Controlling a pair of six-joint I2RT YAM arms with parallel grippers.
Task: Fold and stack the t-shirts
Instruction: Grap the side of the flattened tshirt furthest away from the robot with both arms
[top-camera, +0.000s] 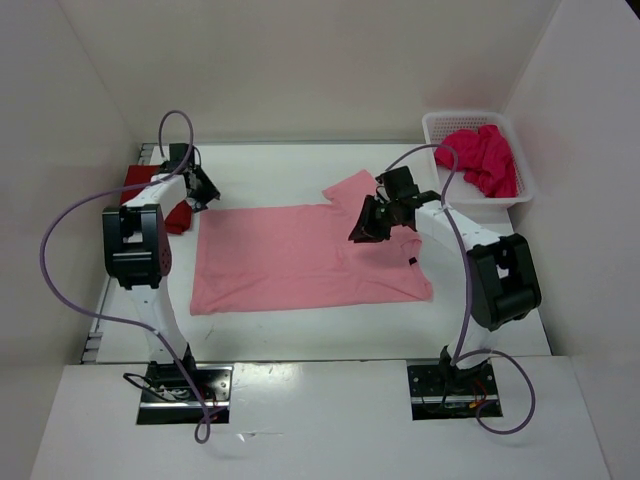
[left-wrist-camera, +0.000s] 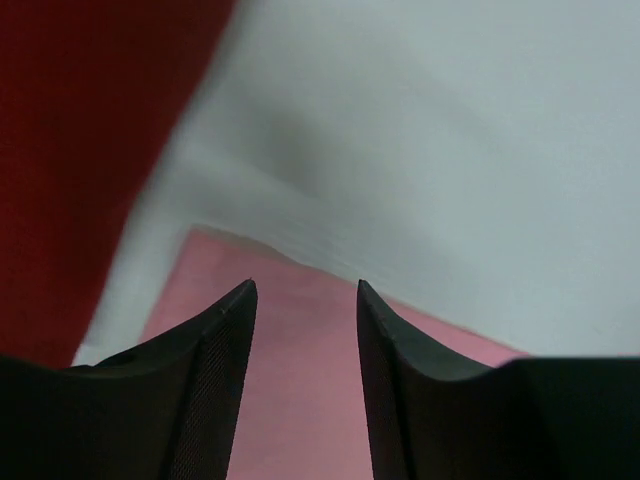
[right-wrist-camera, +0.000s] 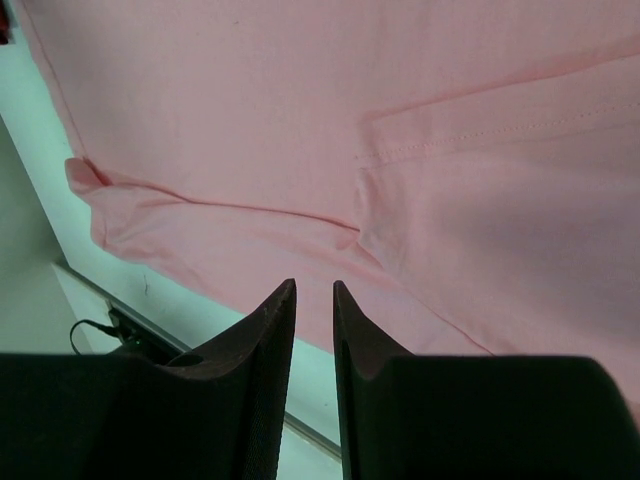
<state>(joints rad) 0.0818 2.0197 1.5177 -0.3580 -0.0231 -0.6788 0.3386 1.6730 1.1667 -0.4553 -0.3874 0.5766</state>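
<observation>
Left hand (left-wrist-camera: 303, 290) hangs over the far left corner of the light pink short-sleeved cotton t-shirt (top-camera: 300, 255), its fingers apart with nothing between them. The right hand (right-wrist-camera: 314, 285) hovers above the same shirt's sleeve end, its fingers parted by a narrower gap and gripping nothing.

The pink shirt lies spread sideways across the middle of the white surface (top-camera: 300, 170), one sleeve poking out toward the far right. A dark red cloth t-shirt (top-camera: 138, 178) sits bunched or folded at the far left edge, just beside the left hand. A bright magenta-pink t-shirt (top-camera: 485, 160) lies crumpled in the white plastic mesh basket (top-camera: 435, 125) at the far right.

I judge the pink shirt is the one in hand, its near side already folded in but its far side not yet folded. Next, each hand would need to drop onto an edge, pinch the cloth, and carry that edge across evenly so the layers meet without wrinkling.
</observation>
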